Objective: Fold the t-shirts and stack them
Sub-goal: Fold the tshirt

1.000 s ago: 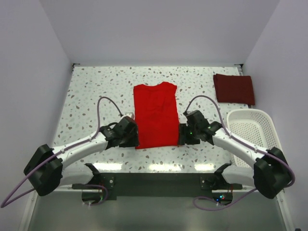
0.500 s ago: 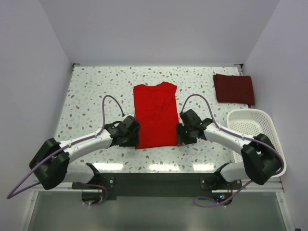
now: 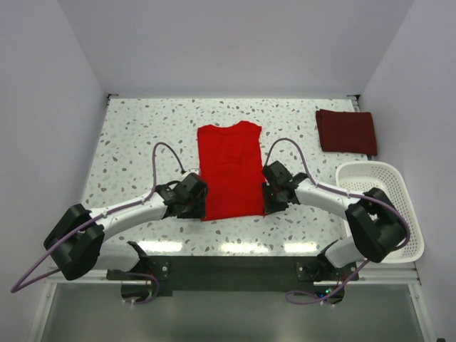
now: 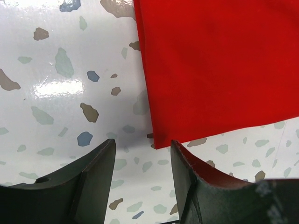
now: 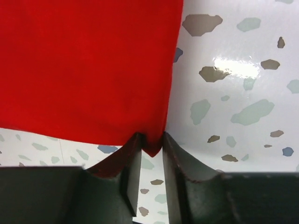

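Observation:
The bright red t-shirt [image 3: 229, 169] lies flat in the middle of the table, folded into a long strip. My left gripper [image 3: 200, 207] is at its near left corner. In the left wrist view that gripper [image 4: 142, 149] is open, and the red cloth [image 4: 219, 70] ends in a corner just ahead of the gap. My right gripper [image 3: 265, 202] is at the near right corner. In the right wrist view it [image 5: 152, 142] is shut on the corner of the red cloth [image 5: 84, 65], which bunches between the fingers. The dark maroon t-shirt [image 3: 346, 131] lies folded at the back right.
A white slatted basket [image 3: 377, 192] stands at the right edge, close behind my right arm. The speckled tabletop [image 3: 142, 135] is bordered by walls at the left, back and right.
My right gripper slid left to the red shirt's near right corner and closed on it. My left gripper edged slightly towards the near left corner and stayed open.

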Motion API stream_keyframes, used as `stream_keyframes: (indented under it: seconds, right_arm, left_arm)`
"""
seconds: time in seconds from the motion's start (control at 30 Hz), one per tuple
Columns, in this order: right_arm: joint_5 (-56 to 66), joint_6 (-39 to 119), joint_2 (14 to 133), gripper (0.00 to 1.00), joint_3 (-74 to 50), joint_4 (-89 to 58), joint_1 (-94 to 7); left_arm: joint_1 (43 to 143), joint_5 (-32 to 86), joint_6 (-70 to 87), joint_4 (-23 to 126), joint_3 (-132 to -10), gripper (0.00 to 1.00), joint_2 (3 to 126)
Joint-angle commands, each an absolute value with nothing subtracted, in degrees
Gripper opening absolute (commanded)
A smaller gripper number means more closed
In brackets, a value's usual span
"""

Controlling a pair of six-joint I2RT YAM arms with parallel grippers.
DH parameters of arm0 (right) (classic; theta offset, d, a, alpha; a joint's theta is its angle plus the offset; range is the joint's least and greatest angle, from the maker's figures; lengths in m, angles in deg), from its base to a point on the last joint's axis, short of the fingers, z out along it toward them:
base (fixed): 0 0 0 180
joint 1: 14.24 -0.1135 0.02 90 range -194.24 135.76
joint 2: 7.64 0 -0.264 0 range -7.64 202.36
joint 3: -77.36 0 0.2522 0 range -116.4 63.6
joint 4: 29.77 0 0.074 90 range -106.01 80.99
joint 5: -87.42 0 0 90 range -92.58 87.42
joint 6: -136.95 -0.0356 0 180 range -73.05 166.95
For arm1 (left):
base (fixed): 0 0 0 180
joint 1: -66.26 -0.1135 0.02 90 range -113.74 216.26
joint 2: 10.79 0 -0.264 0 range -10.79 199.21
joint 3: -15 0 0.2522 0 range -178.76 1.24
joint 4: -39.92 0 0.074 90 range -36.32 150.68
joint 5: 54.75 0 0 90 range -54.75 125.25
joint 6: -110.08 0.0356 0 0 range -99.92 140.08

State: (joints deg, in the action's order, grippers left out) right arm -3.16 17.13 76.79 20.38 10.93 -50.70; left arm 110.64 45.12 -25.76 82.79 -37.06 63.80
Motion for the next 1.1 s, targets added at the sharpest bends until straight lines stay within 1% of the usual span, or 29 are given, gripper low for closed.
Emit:
stream_keyframes:
  seconds: [0.0,0.03,0.07,0.13,0.17,0.53,0.67,0.77,0.97,1.07]
  right_arm:
    - [-5.1,17.2,79.6,0.26,21.2,10.5,-51.4]
    - [-5.0,17.3,79.5,0.23,21.3,10.8,-51.6]
    - [-5.0,17.2,79.4,0.15,21.6,10.8,-51.7]
    - [-4.6,17.3,78.9,0.06,21.9,11.2,-51.9]
    - [-4.3,17.3,78.9,0.0,22.3,11.2,-51.9]
    - [-2.8,17.9,78.0,0.0,23.1,9.8,-52.6]
    - [-2.7,18.0,78.5,0.0,23.5,9.1,-52.6]
    - [-2.7,18.2,78.8,0.0,23.7,8.9,-52.6]
    - [-2.8,18.3,78.4,0.0,24.0,8.6,-52.6]
    - [-2.8,18.3,78.3,0.0,24.1,8.6,-52.6]
  left_arm:
    - [110.9,45.9,-25.3,80.1,-36.3,0.55,64.5]
    - [111.0,45.8,-25.2,80.2,-36.4,0.55,64.7]
    - [111.0,45.8,-25.3,80.3,-36.5,0.55,64.7]
    - [111.0,46.0,-25.4,80.8,-36.4,0.56,64.3]
    - [110.9,46.1,-25.4,80.8,-36.3,0.56,64.1]
    - [111.0,45.3,-26.1,80.8,-37.7,0.56,66.0]
    - [111.2,45.3,-26.3,80.3,-37.9,0.53,67.3]
    - [111.3,44.1,-26.6,79.9,-38.1,0.52,67.8]
    - [112.1,45.1,-28.0,81.3,-39.3,0.53,64.6]
    - [112.1,45.9,-27.9,81.4,-39.3,0.53,65.2]
